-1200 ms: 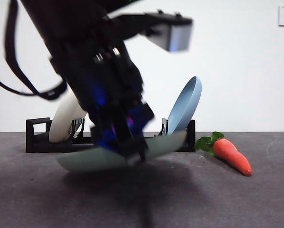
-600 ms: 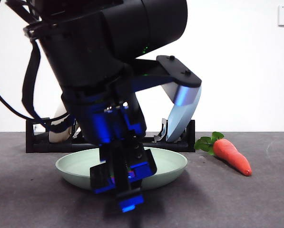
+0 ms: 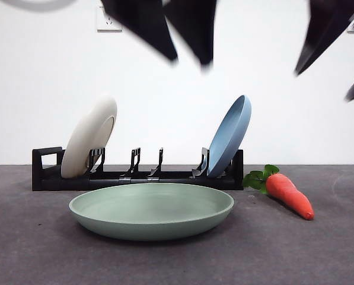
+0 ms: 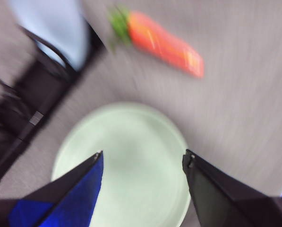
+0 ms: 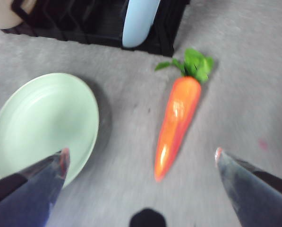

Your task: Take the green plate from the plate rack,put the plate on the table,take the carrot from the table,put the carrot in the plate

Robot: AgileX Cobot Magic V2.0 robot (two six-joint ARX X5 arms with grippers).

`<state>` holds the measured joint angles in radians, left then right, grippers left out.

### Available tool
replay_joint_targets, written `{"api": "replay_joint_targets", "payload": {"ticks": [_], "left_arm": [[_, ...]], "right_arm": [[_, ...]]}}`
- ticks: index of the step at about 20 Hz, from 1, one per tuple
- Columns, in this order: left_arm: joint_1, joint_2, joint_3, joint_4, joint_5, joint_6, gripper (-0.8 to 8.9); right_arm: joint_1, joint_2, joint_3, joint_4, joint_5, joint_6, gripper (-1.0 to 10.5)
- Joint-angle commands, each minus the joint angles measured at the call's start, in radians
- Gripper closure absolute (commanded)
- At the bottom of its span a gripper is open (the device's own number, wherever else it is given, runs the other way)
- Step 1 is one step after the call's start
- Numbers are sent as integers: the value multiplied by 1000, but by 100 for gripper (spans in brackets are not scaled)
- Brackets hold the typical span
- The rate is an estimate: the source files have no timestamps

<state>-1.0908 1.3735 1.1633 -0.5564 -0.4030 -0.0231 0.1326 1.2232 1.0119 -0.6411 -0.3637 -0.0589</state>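
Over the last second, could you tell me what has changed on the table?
The left tool set the green plate flat on the table, let go and rose clear, jaws open. The carrot, plate rack, white plate and blue plate stayed put.

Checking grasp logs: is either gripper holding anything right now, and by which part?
Nothing is held. The left gripper is open above the green plate; the right gripper is open above the carrot.

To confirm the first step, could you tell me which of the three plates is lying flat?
The round pale-green plate on the grey table; the others stand in the rack.
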Motion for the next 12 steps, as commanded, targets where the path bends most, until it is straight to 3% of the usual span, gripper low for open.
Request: {"api": "replay_joint_targets", "payload": {"ticks": [1, 12], "left_arm": [[-3, -81, 49, -43, 39, -111, 527], [-3, -415, 114, -165, 123, -245, 530]], "right_arm": [[26, 112, 2, 97, 4, 10, 357], [79, 488, 2, 387, 188, 8, 357]]}}
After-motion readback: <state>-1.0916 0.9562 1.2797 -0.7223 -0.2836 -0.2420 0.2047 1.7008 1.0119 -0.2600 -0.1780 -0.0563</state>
